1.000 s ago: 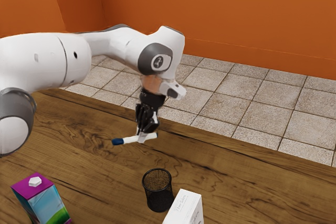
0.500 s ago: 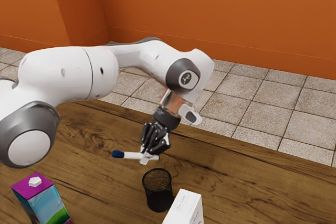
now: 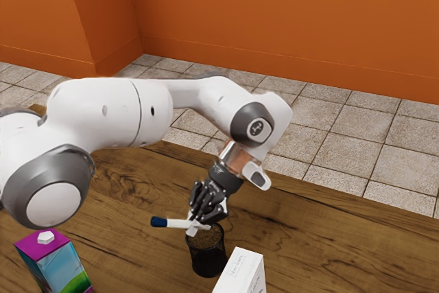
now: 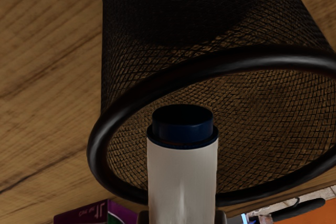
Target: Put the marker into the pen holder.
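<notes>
Pinching the marker (image 3: 177, 224) nearly level, my gripper (image 3: 195, 228) hangs near the pen holder (image 3: 208, 260), exterior view's lower middle.

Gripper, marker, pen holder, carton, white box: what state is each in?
Gripper: shut on the marker
Marker: held nearly level, not inserted
Pen holder: upright, open-topped
Carton: upright, white cap on
White box: closed, as far as visible

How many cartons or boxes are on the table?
2: the purple-topped carton at the exterior view's lower left, and the white box beside the pen holder. The arm may hide others.
</notes>
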